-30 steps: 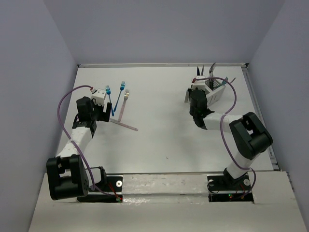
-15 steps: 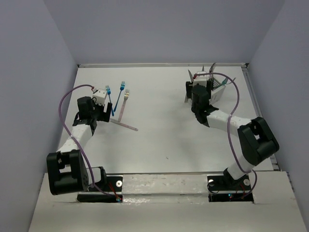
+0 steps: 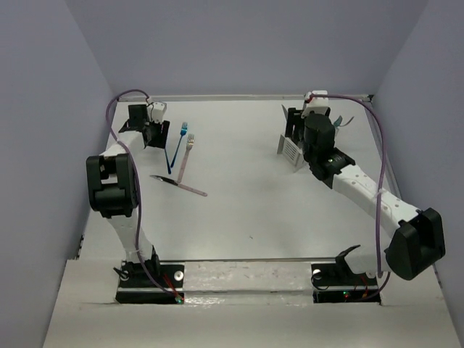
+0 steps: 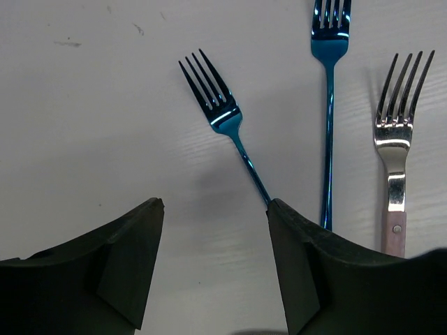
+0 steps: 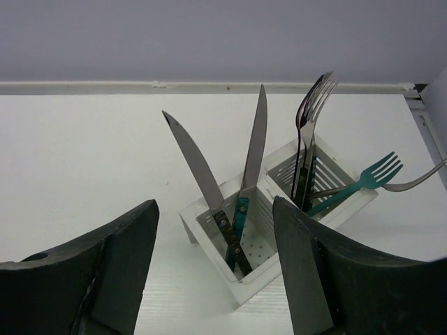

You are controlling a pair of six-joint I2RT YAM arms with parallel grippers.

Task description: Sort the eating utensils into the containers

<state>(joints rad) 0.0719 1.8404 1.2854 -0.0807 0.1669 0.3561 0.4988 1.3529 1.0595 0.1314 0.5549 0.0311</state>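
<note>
While the left tool [image 4: 213, 209] hangs wide open and empty near three forks [image 4: 227, 120] on the surface [image 4: 105, 105] (two are blue), the right tool [image 5: 215, 206], also open and empty, faces the caddy [image 5: 262, 216] holding knives [image 5: 209, 181].

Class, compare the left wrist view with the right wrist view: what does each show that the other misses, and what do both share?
Left wrist only: a tilted blue fork, a straight blue fork and a pink-handled fork, all lying flat.
Right wrist only: the white caddy, with two knives standing in one compartment and forks in the other.
Both: the white table, and an open gripper at the bottom edge, the left gripper or the right gripper.
</note>
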